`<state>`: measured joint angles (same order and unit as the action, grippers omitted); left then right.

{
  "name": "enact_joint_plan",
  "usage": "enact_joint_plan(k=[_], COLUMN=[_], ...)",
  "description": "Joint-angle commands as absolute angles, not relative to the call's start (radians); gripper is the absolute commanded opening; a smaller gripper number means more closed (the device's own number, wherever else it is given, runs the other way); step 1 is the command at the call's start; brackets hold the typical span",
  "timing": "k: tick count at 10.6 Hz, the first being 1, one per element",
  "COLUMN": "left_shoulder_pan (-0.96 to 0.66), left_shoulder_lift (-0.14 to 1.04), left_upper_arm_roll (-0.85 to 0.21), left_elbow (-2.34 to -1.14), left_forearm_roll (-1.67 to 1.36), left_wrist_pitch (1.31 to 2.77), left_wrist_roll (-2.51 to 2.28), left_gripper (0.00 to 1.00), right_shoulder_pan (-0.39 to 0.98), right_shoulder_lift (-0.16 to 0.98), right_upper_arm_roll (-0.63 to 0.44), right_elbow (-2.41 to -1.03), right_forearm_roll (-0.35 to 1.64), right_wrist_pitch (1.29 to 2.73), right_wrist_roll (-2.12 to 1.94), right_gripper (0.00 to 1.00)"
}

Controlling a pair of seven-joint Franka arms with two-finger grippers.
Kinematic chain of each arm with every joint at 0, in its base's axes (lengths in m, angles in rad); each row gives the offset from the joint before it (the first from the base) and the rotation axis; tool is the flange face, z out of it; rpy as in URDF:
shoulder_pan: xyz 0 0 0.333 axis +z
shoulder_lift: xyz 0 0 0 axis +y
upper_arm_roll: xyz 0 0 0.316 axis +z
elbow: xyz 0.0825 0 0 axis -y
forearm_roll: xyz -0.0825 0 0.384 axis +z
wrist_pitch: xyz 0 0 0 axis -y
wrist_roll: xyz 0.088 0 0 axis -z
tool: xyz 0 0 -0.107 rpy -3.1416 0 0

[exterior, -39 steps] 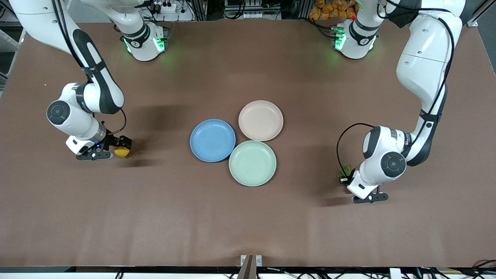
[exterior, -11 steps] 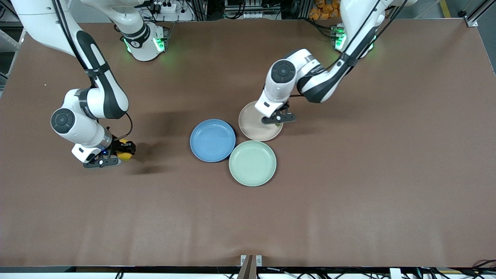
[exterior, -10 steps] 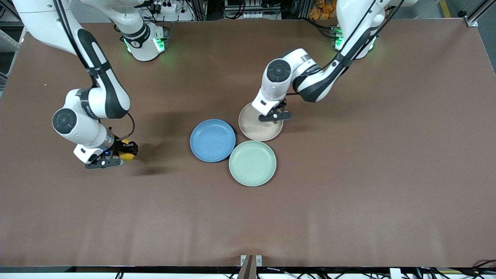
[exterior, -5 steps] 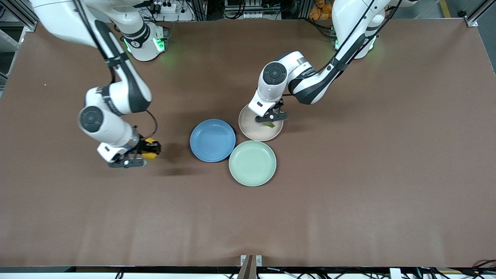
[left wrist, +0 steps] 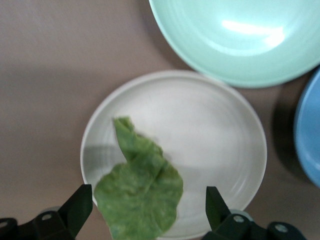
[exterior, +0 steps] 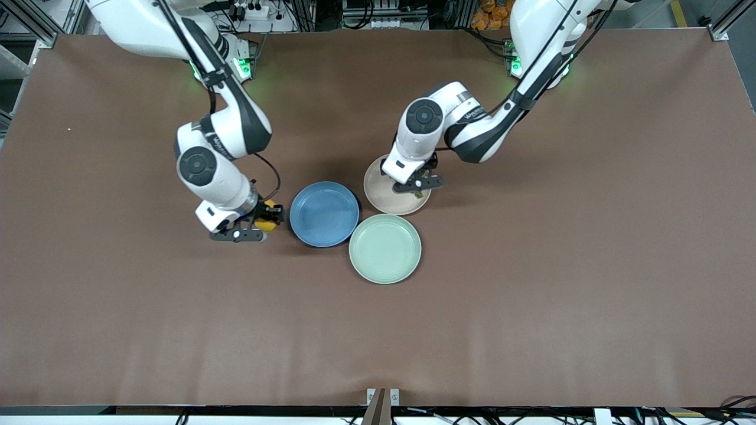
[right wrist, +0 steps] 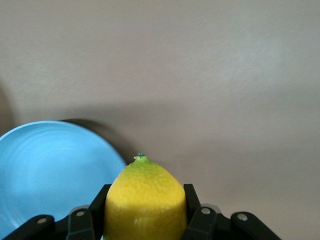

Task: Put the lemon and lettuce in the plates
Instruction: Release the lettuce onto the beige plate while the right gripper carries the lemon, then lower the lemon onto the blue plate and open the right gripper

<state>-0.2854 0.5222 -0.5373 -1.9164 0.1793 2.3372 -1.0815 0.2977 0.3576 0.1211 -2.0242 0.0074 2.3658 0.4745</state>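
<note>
Where my left wrist hangs over the beige-pink plate (exterior: 390, 198), the front view hides most of the lettuce (exterior: 419, 193) under it, leaving only a green sliver at the rim toward the left arm's end of the table. From my left wrist view the lettuce (left wrist: 140, 192) shows plainly: a crinkled leaf lying in the beige-pink plate (left wrist: 220, 150), pointed tip toward the plate's rim, its broad end cut off by the frame's edge. My left gripper (left wrist: 145, 212) is spread wide, each finger well clear of the leaf, so nothing is pinched there.

My right gripper (exterior: 260, 226) pinches the lemon (exterior: 266, 223), and in the front view my wrist covers part of it. From the right wrist view the lemon (right wrist: 145, 202) sits pressed between my two fingers (right wrist: 197, 212), its lower half cut off. It is up over bare table just beside the blue plate (exterior: 324, 213), not over it.

That blue plate (right wrist: 50, 170) holds nothing, and neither does the mint-green plate (exterior: 385, 248), which lies nearest the front camera and touches both other plates.
</note>
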Motion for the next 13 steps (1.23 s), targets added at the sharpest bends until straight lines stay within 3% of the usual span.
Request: enact_joint_plan(k=[1,9,13], left_shoulder_pan=[-0.276,-0.268,-0.190], left_shoulder_lift=[0.515,0.502,0.485], left_upper_arm_roll=[-0.480,-0.243,-0.230], left_elbow=[-1.855,-1.781,-1.782], left_forearm_roll=[0.225,0.276,0.276], left_wrist_pitch=[2.332,2.327,2.240], left_wrist_roll=[-1.053,-0.839,-0.688], left_gripper=[1.00,1.00,1.00], right_shoulder_pan=[0.351,0.449,0.474], right_shoulder_lift=[0.363,0.481,0.525], right_upper_arm_roll=[0.118,0.117,0.112], right_elbow=[-2.014,-2.000,-1.973], right_forearm_roll=[0.017,0.002,0.000], right_wrist_pitch=[2.361,2.503,2.510], right_wrist_roll=[0.555,0.713,0.726], right_gripper=[0.41,0.41,0.43])
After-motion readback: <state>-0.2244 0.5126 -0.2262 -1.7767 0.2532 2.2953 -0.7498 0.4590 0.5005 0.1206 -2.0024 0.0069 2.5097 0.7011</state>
